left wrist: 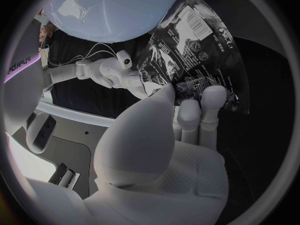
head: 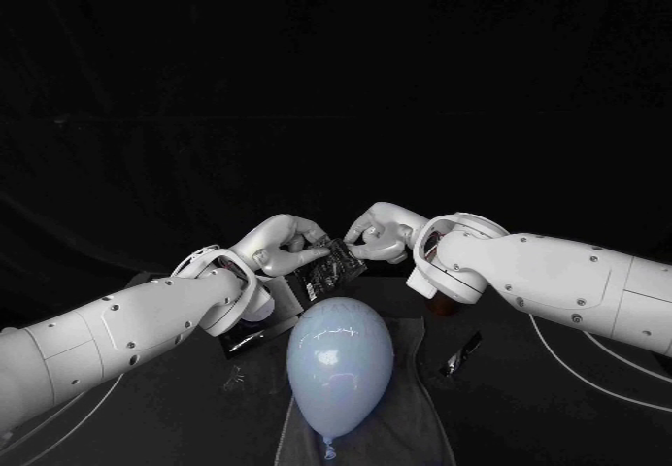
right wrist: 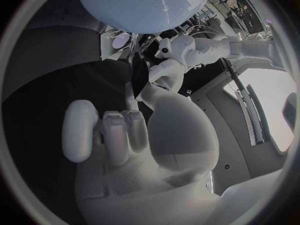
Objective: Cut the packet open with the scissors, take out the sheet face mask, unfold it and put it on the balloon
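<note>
A dark printed packet [head: 325, 270] is held up above the table between my two hands, just behind the balloon. My left hand [head: 285, 247] grips one side of the packet [left wrist: 194, 50] with thumb and fingertips [left wrist: 212, 97]. My right hand [head: 378, 233] pinches the opposite edge; the right wrist view shows the packet [right wrist: 139, 75] edge-on above my right hand [right wrist: 125, 135]. The pale blue balloon [head: 341, 361] lies on the table with its knot toward me. A small dark, shiny strip lies on the table to the balloon's right. I see no sheet mask.
A grey cloth [head: 420, 408] lies under the balloon. Small dark items [head: 247, 341] sit on the table to the balloon's left, under my left arm. The table behind both hands is dark.
</note>
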`<state>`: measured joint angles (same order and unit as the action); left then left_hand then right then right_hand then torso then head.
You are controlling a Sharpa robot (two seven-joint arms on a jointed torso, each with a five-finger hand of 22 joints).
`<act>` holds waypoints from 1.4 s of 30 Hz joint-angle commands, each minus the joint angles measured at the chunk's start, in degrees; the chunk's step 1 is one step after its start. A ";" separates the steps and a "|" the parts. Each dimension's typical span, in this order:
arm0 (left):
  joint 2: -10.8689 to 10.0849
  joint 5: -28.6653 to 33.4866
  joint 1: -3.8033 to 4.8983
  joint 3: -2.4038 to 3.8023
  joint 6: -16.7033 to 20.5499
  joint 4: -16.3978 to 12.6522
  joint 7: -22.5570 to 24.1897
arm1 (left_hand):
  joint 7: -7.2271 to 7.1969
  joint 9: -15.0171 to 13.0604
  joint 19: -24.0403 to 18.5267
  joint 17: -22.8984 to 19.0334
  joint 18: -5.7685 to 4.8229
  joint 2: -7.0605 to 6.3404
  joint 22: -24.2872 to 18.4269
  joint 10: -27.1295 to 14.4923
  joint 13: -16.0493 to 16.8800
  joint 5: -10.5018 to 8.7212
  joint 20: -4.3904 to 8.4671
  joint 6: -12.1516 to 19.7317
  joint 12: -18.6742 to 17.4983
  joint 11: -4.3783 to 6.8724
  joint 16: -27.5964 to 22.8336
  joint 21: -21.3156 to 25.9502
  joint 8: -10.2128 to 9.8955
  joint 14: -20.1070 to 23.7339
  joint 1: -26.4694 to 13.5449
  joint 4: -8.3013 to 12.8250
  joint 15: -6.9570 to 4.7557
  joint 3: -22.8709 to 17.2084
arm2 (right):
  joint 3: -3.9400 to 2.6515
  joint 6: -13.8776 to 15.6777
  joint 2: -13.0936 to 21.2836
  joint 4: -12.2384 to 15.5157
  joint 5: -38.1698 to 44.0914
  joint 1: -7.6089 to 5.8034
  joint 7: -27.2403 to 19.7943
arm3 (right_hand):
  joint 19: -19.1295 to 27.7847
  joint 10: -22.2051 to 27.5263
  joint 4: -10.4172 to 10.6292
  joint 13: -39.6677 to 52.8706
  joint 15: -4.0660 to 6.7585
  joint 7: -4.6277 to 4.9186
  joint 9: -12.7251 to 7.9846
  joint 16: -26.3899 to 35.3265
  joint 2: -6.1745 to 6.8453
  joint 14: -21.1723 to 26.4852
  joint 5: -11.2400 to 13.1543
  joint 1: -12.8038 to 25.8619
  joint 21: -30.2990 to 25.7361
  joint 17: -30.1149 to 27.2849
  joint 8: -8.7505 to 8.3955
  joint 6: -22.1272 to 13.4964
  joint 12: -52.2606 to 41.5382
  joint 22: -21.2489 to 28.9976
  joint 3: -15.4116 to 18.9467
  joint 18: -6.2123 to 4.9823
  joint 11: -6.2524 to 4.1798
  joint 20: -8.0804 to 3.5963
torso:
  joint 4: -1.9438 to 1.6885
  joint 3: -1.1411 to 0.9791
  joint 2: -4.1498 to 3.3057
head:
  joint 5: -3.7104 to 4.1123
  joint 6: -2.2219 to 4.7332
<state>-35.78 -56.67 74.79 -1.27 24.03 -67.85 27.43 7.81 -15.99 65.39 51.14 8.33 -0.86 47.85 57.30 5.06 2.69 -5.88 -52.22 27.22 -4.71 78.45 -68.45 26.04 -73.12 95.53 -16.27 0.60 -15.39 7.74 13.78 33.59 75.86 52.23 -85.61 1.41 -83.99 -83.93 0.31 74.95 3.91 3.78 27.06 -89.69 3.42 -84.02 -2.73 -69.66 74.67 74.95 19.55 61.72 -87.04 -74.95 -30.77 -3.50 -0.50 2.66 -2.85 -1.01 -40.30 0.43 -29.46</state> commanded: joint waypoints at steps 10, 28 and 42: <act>0.48 3.87 0.13 0.08 1.75 0.62 -5.80 | 3.51 2.66 -6.37 -8.10 1.35 -9.02 -8.76 -6.53 -0.51 0.02 -2.62 9.46 -2.20 -2.89 -2.40 5.17 -7.86 5.70 -11.61 -0.38 2.80 10.78 | -0.03 5.77 0.80 -0.50 -4.53 0.02 -1.73 | -0.29 -4.39 -0.65 12.68 0.50 -0.67 2.44 -0.09 -0.84 -5.79 -0.07 -0.47 -0.17 14.18 2.02 0.04 -0.06 -10.26 -0.83 0.34 -0.53 -0.69 | 0.03 -0.04 0.01 | 0.32 0.05; -1.42 14.57 0.11 0.11 6.27 -0.98 -10.70 | 5.14 2.03 -10.64 -19.38 2.25 -6.12 -15.04 -11.99 -0.10 0.05 -4.19 12.25 -0.96 -4.62 -6.02 9.97 -10.80 13.91 -10.54 -0.56 4.43 20.30 | -0.03 14.24 1.34 -3.01 7.31 0.03 1.46 | -0.53 -4.52 -1.16 12.85 0.57 -0.73 2.74 -0.21 -0.76 -5.89 -0.07 -0.64 0.43 14.64 2.56 -0.20 -0.25 -10.48 -0.99 0.47 -0.60 -0.78 | 0.01 -0.02 0.01 | 1.55 0.97; -4.25 20.88 0.05 0.25 10.45 -6.69 -14.00 | 5.69 -4.94 -9.07 -22.34 2.27 -4.25 -17.39 -15.59 6.30 -0.13 -4.38 15.20 14.39 -4.87 -5.57 11.88 3.53 14.00 -11.81 -0.37 4.45 18.38 | -0.03 16.05 0.32 -6.92 12.08 0.04 4.15 | -0.64 -4.55 -1.32 12.87 0.59 -0.77 2.84 -0.26 -0.67 -5.93 -0.07 -0.65 0.71 14.83 2.76 -0.21 -0.27 -10.57 -1.00 0.53 -0.63 -0.81 | 0.04 -0.01 -0.02 | 2.20 1.47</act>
<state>-40.01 -38.72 74.79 -1.12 32.22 -73.96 14.86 10.52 -20.39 55.99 28.93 9.96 -5.35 30.56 41.99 10.88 2.86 -10.24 -37.38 40.48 -9.62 72.59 -56.73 28.35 -58.78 83.92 -16.67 5.30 3.28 7.76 28.18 34.04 69.19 61.31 -85.55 3.99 -83.97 -84.13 -0.73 74.94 4.26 3.39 27.09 -89.76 2.99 -83.97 -2.61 -69.97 75.06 74.95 20.55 61.43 -86.91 -74.93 -31.80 -3.44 -0.70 2.27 -2.86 -1.02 -40.31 2.54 -28.08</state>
